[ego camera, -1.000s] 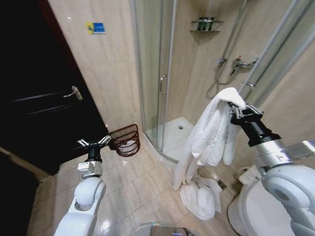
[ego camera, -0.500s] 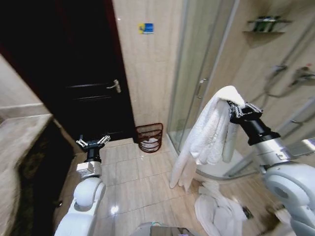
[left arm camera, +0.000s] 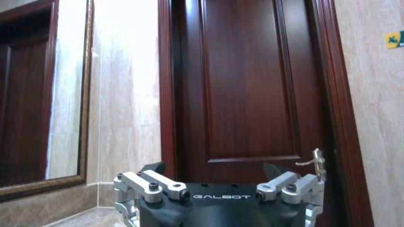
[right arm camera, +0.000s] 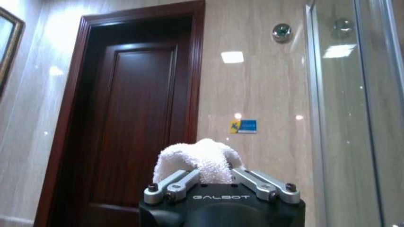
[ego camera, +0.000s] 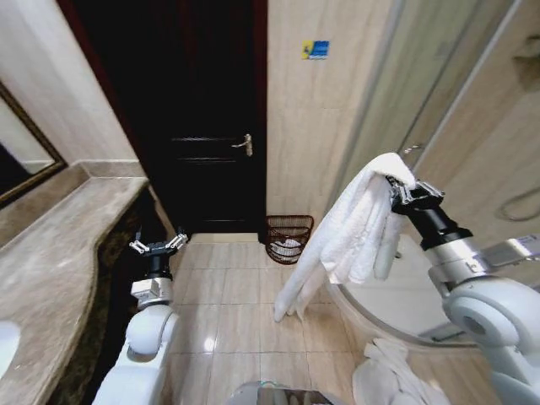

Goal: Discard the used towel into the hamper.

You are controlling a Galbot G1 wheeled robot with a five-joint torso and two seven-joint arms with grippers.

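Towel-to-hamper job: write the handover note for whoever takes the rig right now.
Right gripper: shut on the white towel, held raised at the right of the head view; the towel hangs long, its lower end above the floor tiles.
Left gripper: open, holding nothing, held low at the left near the counter.
Hamper: on the floor against the wall beside the dark door, something white already inside.
Done: towel is in hand.
Left: bring it over the hamper and let go. Another white towel lies on the floor by the shower.
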